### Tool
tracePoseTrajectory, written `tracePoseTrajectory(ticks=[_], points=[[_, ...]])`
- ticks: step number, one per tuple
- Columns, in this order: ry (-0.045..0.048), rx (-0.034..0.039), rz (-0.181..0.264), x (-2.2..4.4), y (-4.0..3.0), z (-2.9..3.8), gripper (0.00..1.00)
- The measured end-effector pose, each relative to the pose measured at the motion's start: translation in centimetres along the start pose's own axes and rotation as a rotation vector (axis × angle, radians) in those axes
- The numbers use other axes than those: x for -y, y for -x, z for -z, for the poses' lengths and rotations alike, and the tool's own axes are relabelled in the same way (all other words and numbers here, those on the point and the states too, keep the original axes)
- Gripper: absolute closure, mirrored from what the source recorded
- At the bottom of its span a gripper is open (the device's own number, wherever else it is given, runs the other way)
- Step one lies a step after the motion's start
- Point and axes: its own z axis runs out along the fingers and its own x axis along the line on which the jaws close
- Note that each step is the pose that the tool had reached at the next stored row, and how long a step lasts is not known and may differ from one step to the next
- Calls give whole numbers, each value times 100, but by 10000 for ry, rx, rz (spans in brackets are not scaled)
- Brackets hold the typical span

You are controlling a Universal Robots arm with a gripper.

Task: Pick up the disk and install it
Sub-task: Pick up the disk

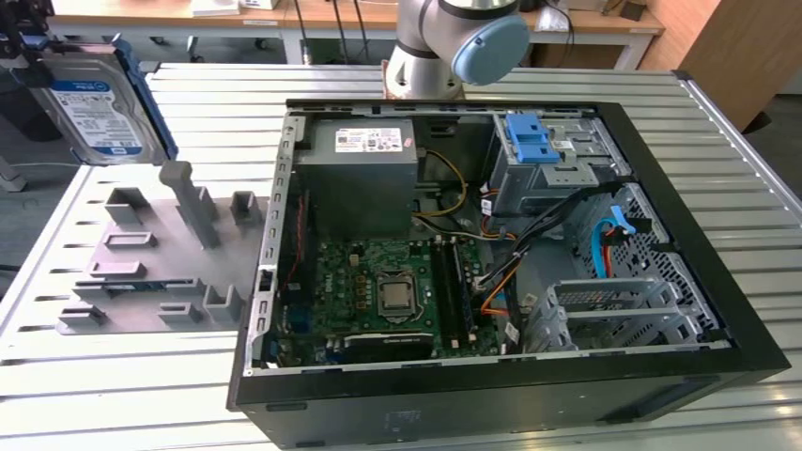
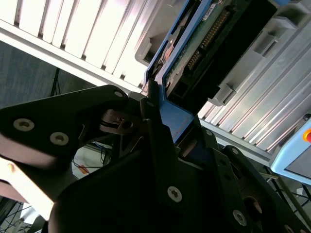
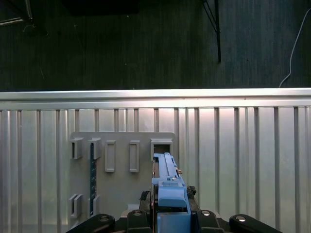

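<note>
Black end effector is clenched on the blue bracket edge of the flat silver disk; so slim a hold may let it twist or slip onto the grey slotted holder below, on the ribbed metal desk

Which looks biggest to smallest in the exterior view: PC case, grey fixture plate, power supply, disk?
1. PC case
2. grey fixture plate
3. power supply and disk look about alike. The disk is held up off the table, maybe nearer the camera, so I won't rank those two.
</note>
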Motion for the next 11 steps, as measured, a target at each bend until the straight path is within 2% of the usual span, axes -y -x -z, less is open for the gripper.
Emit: tracePoseTrajectory(ticks=[11], points=[[0,0,0,0,0,22,64]])
